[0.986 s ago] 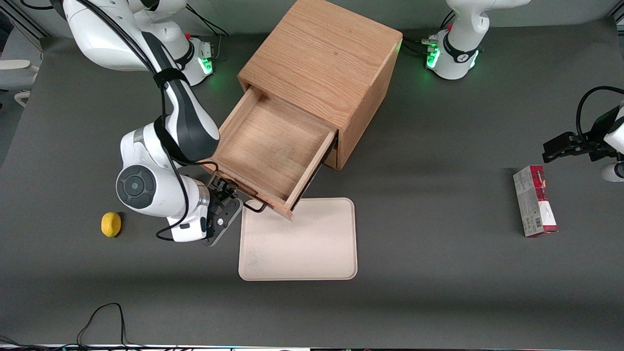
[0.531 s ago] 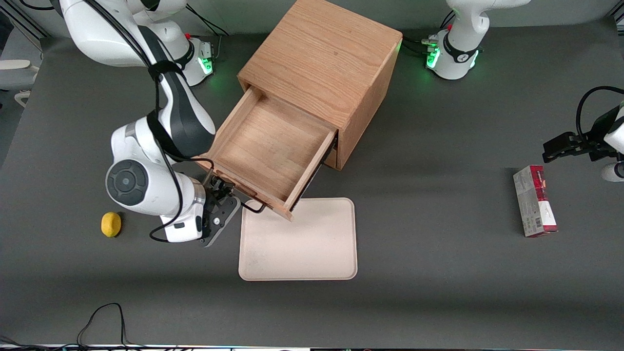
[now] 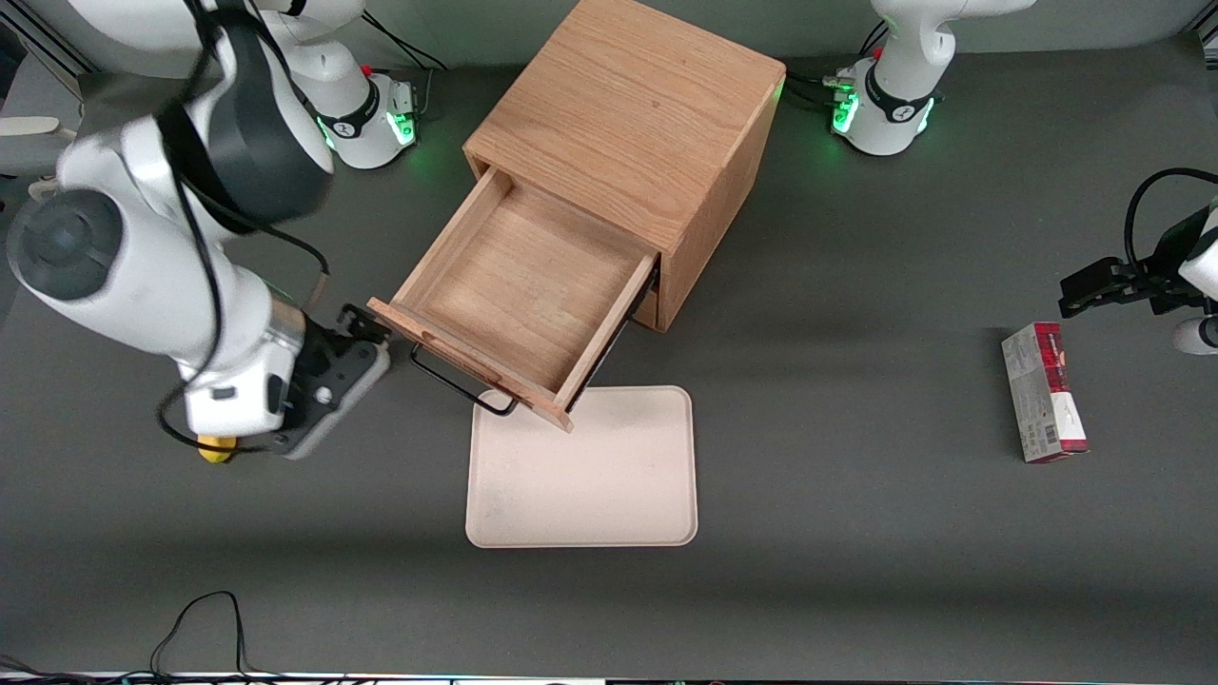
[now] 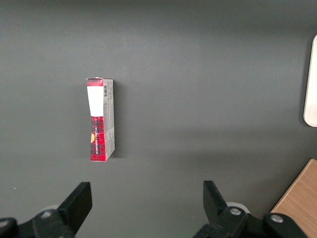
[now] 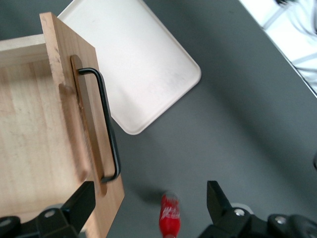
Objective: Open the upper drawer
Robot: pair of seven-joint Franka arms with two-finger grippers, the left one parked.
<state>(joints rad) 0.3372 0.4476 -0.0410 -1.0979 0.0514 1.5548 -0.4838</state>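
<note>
Upper drawer (image 3: 514,285) sat mid-frame in the front view, pulled well out of the oak cabinet (image 3: 628,114), whose top filled the top centre of the frame. The drawer's inside was bare wood w/ nothing in it. Its black wire handle (image 3: 461,381) ran along the drawer front, on the side nearer the front cam, and the front's corner overhung the rim of the beige tray (image 3: 580,466), which lay flat on the grey surface (image 3: 856,533) in the lower middle of the frame. End effector (image 3: 366,325) hung at mid-height of the frame, toward the working arm's end of the surface, just beside the end of the drawer front, apart from the handle. In the right wrist view the end effector (image 5: 146,208) had its fingers (image 5: 74,208) spread wide w/ nothing between them. The same view showed the drawer front (image 5: 64,99), the handle (image 5: 106,124) and the tray (image 5: 133,59), plus a small red blurred item (image 5: 168,223); couldn't tell what it was. A yellow lemon (image 3: 214,449) peeked out below the wrist, mostly hidden. A red-and-white box (image 3: 1042,390) lay toward the parked arm's end, also seen in the left wrist view (image 4: 100,121), well apart from the tray edge (image 4: 312,84).
</note>
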